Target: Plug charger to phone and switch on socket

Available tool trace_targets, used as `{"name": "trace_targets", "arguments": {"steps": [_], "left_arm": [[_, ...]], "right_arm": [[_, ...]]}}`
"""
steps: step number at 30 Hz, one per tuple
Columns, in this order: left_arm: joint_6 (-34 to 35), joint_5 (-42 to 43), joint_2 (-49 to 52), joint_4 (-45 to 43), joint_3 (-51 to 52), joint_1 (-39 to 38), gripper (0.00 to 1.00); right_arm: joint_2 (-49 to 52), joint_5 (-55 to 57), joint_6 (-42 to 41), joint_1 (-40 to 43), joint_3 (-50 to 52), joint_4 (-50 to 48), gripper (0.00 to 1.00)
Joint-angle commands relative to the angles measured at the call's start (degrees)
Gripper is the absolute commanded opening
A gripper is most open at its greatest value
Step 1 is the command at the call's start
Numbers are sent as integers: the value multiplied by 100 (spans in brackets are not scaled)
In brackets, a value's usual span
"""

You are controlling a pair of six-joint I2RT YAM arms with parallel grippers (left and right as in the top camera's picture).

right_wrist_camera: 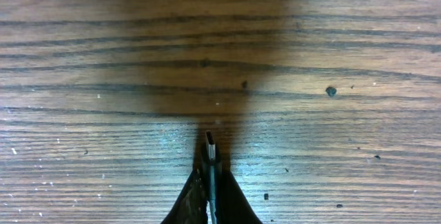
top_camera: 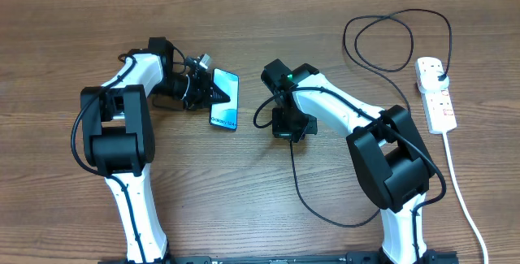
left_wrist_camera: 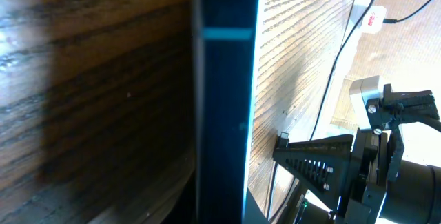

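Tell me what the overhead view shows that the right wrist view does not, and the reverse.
Only the overhead view shows the phone, with the left end effector at its edge, and the white power strip. Only the right wrist view shows the small connector tip sticking out of the shut right end effector. Only the overhead view shows the black cable; both views show the wooden table.

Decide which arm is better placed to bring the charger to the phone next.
Right. The right pincer is shut on the charger by its connector tip; the left pincer holds the phone.
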State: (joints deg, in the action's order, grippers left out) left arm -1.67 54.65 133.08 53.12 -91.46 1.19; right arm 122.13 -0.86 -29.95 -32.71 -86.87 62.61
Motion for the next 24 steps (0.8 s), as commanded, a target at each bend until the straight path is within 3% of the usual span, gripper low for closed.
{"name": "trace_targets", "arguments": {"steps": [1,9,13,18,21,24], "left_arm": [[142,-723,85,79,140,-55,4],[149,-656,85,74,138,-52,4],[476,-601,85,304,138,-39,4],[-15,896,79,131,136,61,4],[-450,1766,15,243,136,133,4],[-990,1954,-164,619,136,186,4]], "right_arm": [[219,304,15,33,216,-66,4],[219,306,17,33,216,-131,4],[219,197,17,33,216,-120,4],[219,87,55,33,216,-74,4],[118,-293,658,33,216,-61,4],[-201,-507,774,33,216,-31,4]]}}
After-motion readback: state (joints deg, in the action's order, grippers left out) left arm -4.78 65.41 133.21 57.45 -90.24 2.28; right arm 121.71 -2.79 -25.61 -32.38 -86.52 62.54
